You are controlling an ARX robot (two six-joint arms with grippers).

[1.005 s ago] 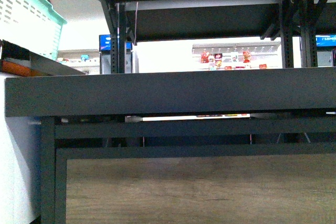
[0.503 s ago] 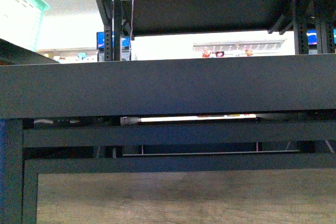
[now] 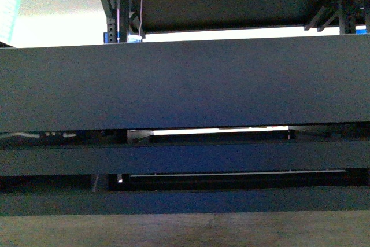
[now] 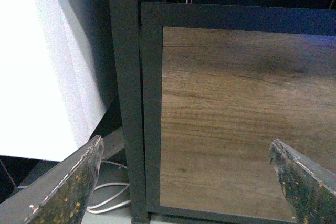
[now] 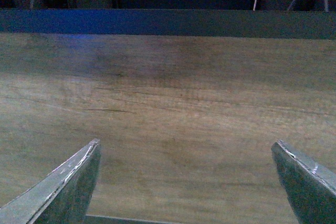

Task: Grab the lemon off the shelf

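Note:
No lemon shows in any view. The black shelf (image 3: 185,82) fills the front view: the thick front edge of one dark tier runs across the middle, with black crossbars below it and another tier above. My left gripper (image 4: 184,182) is open in front of a wood panel (image 4: 241,119) framed in black metal, beside a black upright post (image 4: 126,87). My right gripper (image 5: 184,182) is open too, facing the same kind of wood panel (image 5: 168,108) under a black crossbar (image 5: 168,22). Nothing lies between either pair of fingers.
A mint-green basket (image 3: 8,4) peeks in at the far upper left of the front view. A white sheet or wall (image 4: 47,66) and a white cable (image 4: 107,195) on the floor lie beside the post in the left wrist view.
The front view has sunk or closed in: the tier's edge now looms larger and hides the store shelves behind, the green basket has slid up and off to the left, and the wood panel has dropped almost out of view.

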